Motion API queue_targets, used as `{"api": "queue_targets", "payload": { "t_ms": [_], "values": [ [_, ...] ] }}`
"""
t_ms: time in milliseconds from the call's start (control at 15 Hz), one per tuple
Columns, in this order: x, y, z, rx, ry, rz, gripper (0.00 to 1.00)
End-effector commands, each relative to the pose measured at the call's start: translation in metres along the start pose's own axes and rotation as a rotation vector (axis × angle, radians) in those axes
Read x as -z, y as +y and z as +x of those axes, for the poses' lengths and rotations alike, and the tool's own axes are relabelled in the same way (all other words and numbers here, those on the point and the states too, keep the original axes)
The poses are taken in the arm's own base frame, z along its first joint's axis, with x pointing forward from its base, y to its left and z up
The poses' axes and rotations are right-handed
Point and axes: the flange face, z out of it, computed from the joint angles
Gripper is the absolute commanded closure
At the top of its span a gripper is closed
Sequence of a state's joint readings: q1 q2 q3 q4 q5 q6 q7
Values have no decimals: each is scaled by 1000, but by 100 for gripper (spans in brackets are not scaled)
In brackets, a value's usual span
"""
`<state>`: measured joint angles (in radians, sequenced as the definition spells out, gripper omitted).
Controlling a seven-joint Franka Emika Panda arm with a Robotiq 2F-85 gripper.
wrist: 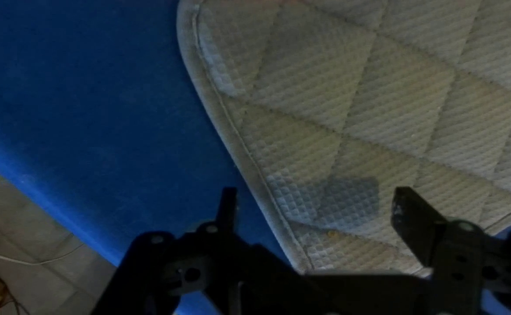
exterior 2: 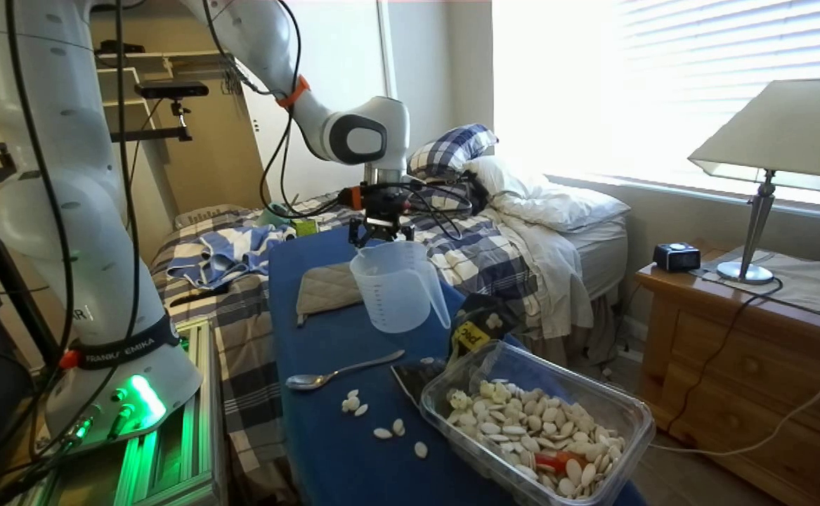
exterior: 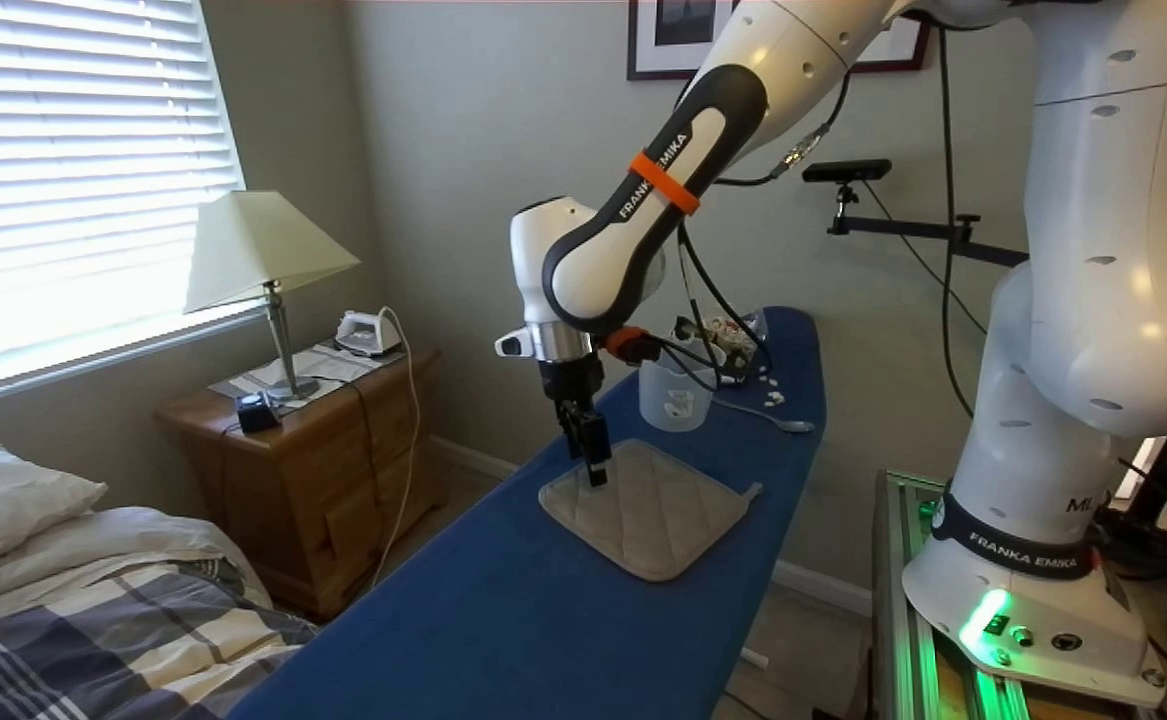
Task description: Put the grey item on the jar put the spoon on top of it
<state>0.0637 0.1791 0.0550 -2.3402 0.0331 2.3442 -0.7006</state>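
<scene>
"Nearest in the wrist view: your gripper (wrist: 316, 203), fingers wide apart, one tip over the blue bench (wrist: 106, 131), one over the grey pad (wrist: 369, 109); nothing is clamped, and whether either tip touches, you cannot tell."

"And handling of the grey pad?"

"Quilted cloth, lying flat on the blue bench, near the jar (exterior 2: 392, 302) but not touching it: probably light, soft, hard to damage; expect it to fold and droop rather than slip."

"Point of hold?"

"Preferably its bound edge beside the corner, where you can gather a fold."
</scene>
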Motion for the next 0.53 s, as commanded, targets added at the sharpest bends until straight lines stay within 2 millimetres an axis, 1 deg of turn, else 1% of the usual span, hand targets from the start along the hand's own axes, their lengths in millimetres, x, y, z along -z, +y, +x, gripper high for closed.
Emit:
{"api": "queue_targets", "payload": {
  "t_ms": [0,133,267,467],
  "values": [
    [-3,9,4,20,10,0,40],
    [-3,9,3,20,7,5,55],
    [-2,11,3,19,10,8,68],
    [5,13,1,4,19,17,90]
  ]
}}
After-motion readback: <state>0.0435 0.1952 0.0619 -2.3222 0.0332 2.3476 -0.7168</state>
